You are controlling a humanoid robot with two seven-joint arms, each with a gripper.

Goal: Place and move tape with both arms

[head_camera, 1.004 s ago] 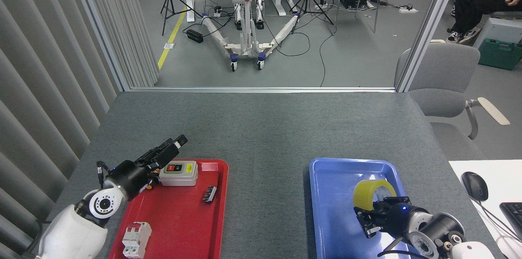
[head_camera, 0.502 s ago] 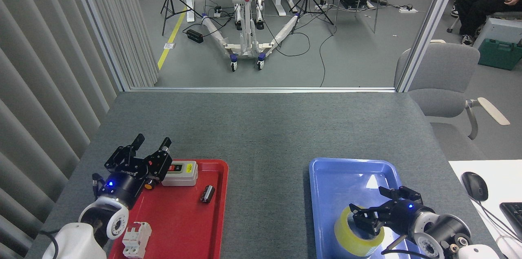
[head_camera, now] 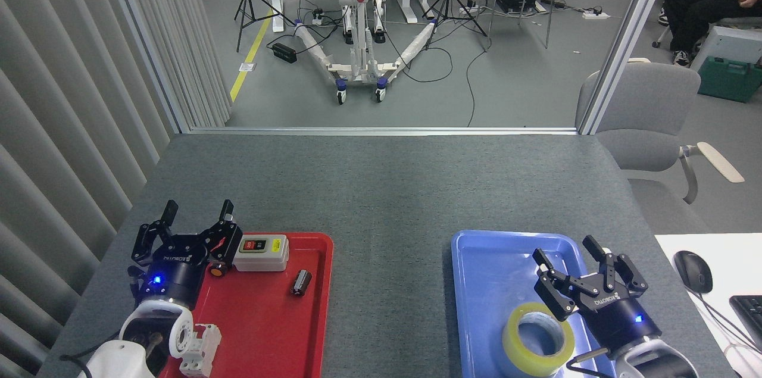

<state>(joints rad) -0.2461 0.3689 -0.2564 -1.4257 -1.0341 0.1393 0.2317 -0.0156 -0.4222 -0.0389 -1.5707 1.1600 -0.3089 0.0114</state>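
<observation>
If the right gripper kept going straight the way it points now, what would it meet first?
The right gripper is open and points up and away over the blue tray's far rim. Beyond that only bare table shows, so the way looks free, though its height is unclear.

A robotics laboratory: a grey felt-covered worktop stands in front of a glazed partition with an aluminium frame. Beyond the glass, at 12 o'clock, a wheeled white equipment stand sits on a grey floor among trailing cables, tripods and a yellow floor line. At 2 o'clock are grey office chairs and a seated person; at 4 o'clock, a computer mouse.
</observation>
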